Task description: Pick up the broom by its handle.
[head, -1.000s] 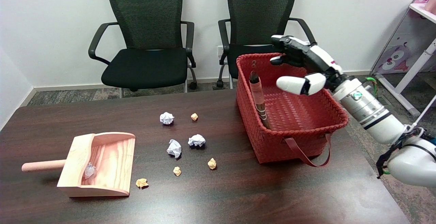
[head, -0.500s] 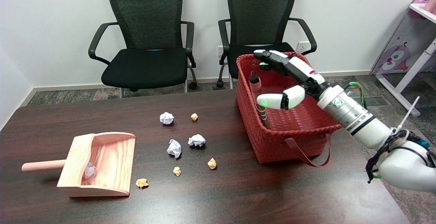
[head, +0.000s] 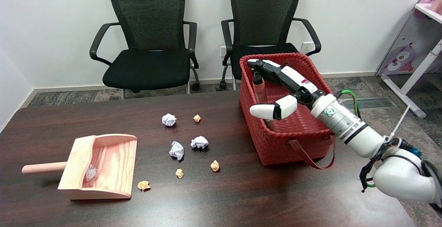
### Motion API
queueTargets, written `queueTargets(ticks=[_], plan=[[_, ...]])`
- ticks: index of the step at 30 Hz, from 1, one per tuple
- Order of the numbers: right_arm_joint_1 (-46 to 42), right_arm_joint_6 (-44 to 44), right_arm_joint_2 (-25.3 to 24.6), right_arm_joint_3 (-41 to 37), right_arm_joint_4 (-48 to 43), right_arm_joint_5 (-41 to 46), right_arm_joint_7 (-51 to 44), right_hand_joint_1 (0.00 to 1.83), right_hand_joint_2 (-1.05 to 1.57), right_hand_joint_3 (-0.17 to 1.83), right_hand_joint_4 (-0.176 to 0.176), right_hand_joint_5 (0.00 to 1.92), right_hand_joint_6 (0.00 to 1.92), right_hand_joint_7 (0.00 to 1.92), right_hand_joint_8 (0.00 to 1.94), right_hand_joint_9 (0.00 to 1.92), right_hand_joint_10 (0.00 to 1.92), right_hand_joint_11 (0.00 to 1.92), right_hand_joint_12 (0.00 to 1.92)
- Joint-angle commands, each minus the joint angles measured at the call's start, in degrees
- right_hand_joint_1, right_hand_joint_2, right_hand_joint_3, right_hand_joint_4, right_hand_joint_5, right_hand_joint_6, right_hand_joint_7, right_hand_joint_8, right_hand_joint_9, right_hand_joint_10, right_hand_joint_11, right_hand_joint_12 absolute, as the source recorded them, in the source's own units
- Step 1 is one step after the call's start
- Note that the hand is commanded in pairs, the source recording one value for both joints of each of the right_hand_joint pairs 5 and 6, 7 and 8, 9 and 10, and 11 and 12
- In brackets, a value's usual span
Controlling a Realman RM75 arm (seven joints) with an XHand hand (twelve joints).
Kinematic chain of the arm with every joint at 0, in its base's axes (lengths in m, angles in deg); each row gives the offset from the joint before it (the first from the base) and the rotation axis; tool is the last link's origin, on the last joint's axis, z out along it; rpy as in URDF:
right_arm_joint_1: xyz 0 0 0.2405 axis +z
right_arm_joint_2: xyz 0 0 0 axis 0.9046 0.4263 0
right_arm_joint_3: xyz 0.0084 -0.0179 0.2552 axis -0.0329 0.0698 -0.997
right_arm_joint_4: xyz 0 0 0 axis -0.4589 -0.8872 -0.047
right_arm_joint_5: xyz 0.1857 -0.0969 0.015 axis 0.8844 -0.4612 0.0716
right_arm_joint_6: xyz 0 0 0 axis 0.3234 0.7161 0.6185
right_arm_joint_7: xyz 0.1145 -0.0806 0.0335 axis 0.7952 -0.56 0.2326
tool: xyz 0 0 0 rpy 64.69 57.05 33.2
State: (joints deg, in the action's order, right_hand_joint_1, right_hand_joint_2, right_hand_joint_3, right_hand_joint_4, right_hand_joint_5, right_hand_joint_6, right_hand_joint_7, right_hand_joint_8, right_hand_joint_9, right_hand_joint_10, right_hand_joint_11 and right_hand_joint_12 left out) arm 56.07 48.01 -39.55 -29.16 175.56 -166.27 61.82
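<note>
The broom (head: 259, 89) leans inside the red woven basket (head: 293, 140) against its left wall, handle end up with a dark tip. My right hand (head: 281, 88) reaches into the basket from the right, spread wide around the handle. Its fingers (head: 266, 67) stretch past the handle's tip on the far side and the white thumb (head: 267, 110) lies on the near side. The handle sits between them, and I see no grip on it. The broom's lower part is hidden behind the thumb and the basket wall.
A wooden dustpan (head: 98, 166) with one paper scrap lies at the table's left. Several crumpled paper balls (head: 176, 150) are scattered mid-table. Two black office chairs (head: 150, 40) stand behind the table. The basket's strap (head: 310, 156) hangs over its front.
My right arm has swung left and down into the basket, bringing the open hand from above the basket's right side to around the broom's handle. The broom has not moved.
</note>
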Motion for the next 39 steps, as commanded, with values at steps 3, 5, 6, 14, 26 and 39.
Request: queueTargets(ticks=[3,5,6,14,26,39], plan=[[6.4,-0.5,-7.3,4.2,-5.1,0.5,-1.8,0.86,0.1,0.85,-0.176,0.21,0.21,0.21,0.21,0.31,0.31,0.45,0.45],[9.1,0.5,-7.6,7.4,-7.4,2.1,-1.6,0.87,0.08,0.86,-0.176,0.22,0.22,0.22,0.22,0.32,0.32,0.45,0.45],[10.1,1.1,-7.7,8.8,-8.3,2.9,-1.5,0.89,0.08,0.87,-0.176,0.23,0.23,0.23,0.23,0.32,0.32,0.45,0.45],[20.9,9.1,-8.5,23.6,-16.3,10.1,-1.0,0.89,0.07,0.87,-0.171,0.25,0.25,0.25,0.25,0.33,0.33,0.49,0.49],[21.0,10.9,-10.1,23.2,-17.0,11.8,-1.0,0.87,0.27,0.77,-0.176,0.83,0.83,0.83,0.83,1.14,1.14,1.37,1.37],[20.3,13.1,-10.2,23.5,-17.5,14.0,-1.0,0.82,0.45,0.91,0.176,1.45,1.45,1.45,1.45,1.81,1.81,1.79,1.79]])
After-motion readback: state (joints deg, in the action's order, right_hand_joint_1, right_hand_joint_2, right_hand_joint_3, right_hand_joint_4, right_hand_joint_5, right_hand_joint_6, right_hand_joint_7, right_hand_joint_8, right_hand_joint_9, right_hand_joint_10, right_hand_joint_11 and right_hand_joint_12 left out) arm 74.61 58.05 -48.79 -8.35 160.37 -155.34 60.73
